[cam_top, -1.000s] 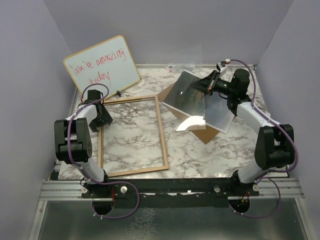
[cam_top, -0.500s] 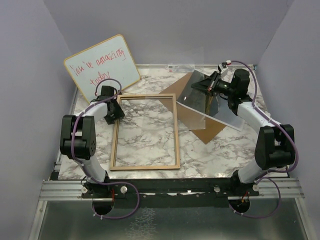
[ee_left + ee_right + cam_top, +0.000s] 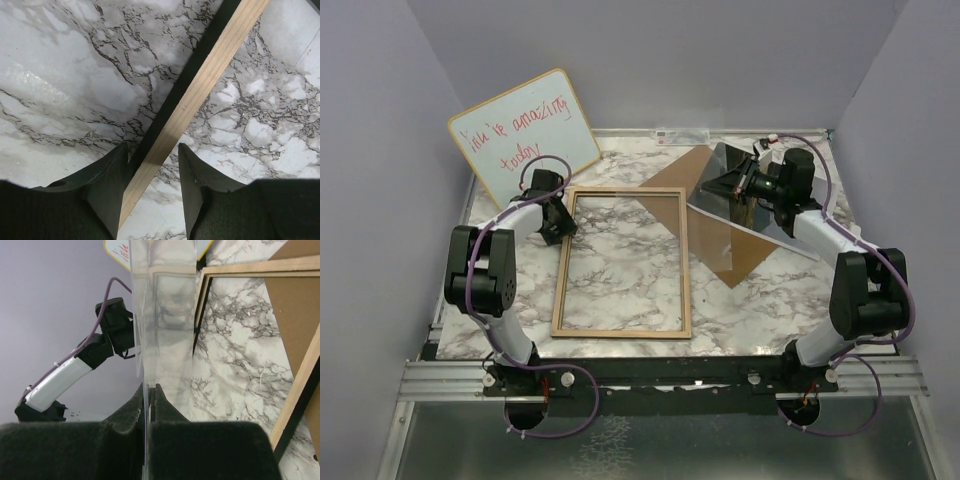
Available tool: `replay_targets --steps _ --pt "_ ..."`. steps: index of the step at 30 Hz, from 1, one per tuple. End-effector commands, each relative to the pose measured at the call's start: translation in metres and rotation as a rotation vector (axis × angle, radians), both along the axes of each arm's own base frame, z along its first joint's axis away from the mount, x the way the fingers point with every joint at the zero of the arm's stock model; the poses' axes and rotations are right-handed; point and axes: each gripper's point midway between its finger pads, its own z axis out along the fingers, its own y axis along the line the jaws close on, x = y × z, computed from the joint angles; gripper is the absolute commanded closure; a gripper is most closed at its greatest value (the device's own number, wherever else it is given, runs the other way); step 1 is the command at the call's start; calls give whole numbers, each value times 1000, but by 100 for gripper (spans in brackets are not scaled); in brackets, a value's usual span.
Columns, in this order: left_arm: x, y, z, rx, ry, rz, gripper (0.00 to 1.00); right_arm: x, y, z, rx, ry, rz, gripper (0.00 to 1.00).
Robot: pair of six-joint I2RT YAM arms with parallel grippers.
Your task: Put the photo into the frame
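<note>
While the frame (image 3: 686,270) is laid flat (wood face up), its left rail is straddled by the spread left gripper (image 3: 152,150); the clear sheet (image 3: 167,330) is pinched, raised at far right, by the right gripper (image 3: 149,387).

Light-wood frame (image 3: 620,333), black edge, white-grey marbled table (image 3: 750,300), brown board (image 3: 723,258), red-lettered whiteboard (image 3: 520,135)
</note>
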Motion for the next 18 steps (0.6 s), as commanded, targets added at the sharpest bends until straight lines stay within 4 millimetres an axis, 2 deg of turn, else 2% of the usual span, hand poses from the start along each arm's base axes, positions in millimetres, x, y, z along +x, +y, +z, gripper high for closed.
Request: replay_targets --steps 1,7,11,13,18 --pt "-9 11 9 5 10 21 51 -13 2 -8 9 -4 34 99" --pt "4 17 47 -44 -92 1 36 -28 23 -21 34 37 69 99" --pt "12 29 70 -31 -158 34 32 -35 38 -29 54 58 83 99" --pt "13 33 74 -18 -174 51 32 -41 50 -35 64 72 100 99" --pt "9 37 66 -5 -170 71 35 -54 75 -44 91 109 119 99"
